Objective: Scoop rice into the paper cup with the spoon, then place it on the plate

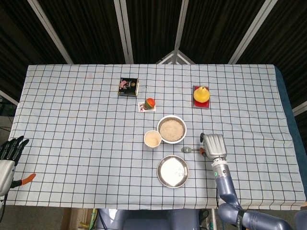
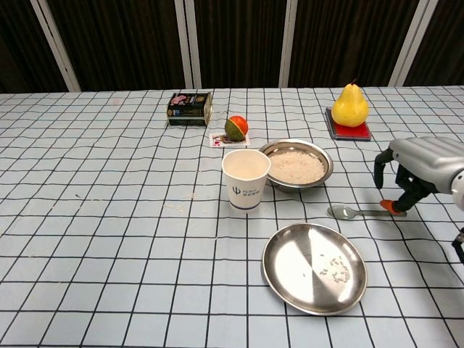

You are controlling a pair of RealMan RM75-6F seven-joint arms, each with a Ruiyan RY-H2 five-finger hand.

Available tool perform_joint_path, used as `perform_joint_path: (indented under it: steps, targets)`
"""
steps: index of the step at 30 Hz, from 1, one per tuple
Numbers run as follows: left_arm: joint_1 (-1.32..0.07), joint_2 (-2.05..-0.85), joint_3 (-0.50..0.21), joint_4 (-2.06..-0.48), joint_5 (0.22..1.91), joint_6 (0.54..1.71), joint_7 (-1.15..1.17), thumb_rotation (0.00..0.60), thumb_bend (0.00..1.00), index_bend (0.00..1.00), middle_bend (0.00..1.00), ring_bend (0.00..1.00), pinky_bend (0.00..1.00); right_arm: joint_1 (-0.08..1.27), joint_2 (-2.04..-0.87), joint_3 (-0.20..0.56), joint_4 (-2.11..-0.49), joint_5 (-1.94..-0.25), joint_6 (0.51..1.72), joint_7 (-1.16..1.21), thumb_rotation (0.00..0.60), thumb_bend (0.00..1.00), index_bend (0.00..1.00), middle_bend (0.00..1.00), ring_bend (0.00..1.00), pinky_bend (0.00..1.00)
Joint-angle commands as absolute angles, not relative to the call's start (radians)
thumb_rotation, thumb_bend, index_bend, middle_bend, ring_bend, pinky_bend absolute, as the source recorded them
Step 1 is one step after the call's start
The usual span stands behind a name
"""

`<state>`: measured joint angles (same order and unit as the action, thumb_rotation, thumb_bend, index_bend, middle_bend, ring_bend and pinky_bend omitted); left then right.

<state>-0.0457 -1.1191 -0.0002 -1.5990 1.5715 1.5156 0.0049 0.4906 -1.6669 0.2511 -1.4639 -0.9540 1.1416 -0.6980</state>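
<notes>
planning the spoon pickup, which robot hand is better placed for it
Right. The right robot hand hovers over the spoon handle; the left robot hand is raised at the near left side of the table.

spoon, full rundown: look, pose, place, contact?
The spoon looks like shiny metal, small, with an oval bowl and a slim straight handle. It lies flat on the checked cloth, bowl toward the cup, handle pointing toward the robot's right. It sits just below the rice bowl and above the plate, touching neither. The right hand is at the handle's end, fingers curled down over it; whether it grips cannot be told.
</notes>
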Motion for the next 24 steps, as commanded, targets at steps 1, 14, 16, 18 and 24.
perform_joint_path:
  steps: [1,14,16,18,24]
  targets:
    - [-0.048,-1.120,-0.001,-1.601,1.572,1.513,0.009,0.600,0.00,0.00,0.00,0.00,0.00,0.486,-1.669,0.245,-1.457,-0.945,1.143,-0.690,0.600,0.37,0.51,0.96,1.00,1.00]
    - [-0.053,-1.122,-0.002,-1.609,1.563,1.506,0.017,0.600,0.00,0.00,0.00,0.00,0.00,0.481,-1.678,0.216,-1.467,-0.929,1.165,-0.684,0.600,0.37,0.51,0.96,1.00,1.00]
    - [-0.052,-1.122,-0.003,-1.609,1.562,1.507,0.015,0.600,0.00,0.00,0.00,0.00,0.00,0.482,-1.681,0.216,-1.462,-0.922,1.167,-0.686,0.600,0.37,0.52,0.96,1.00,1.00]
    - [-0.052,-1.122,-0.003,-1.608,1.562,1.508,0.013,0.600,0.00,0.00,0.00,0.00,0.00,0.484,-1.685,0.215,-1.457,-0.914,1.167,-0.687,0.600,0.37,0.53,0.96,1.00,1.00]
    - [-0.053,-1.122,-0.002,-1.607,1.562,1.506,0.011,0.600,0.00,0.00,0.00,0.00,0.00,0.489,-1.695,0.215,-1.439,-0.901,1.167,-0.683,0.600,0.37,0.56,0.96,1.00,1.00]
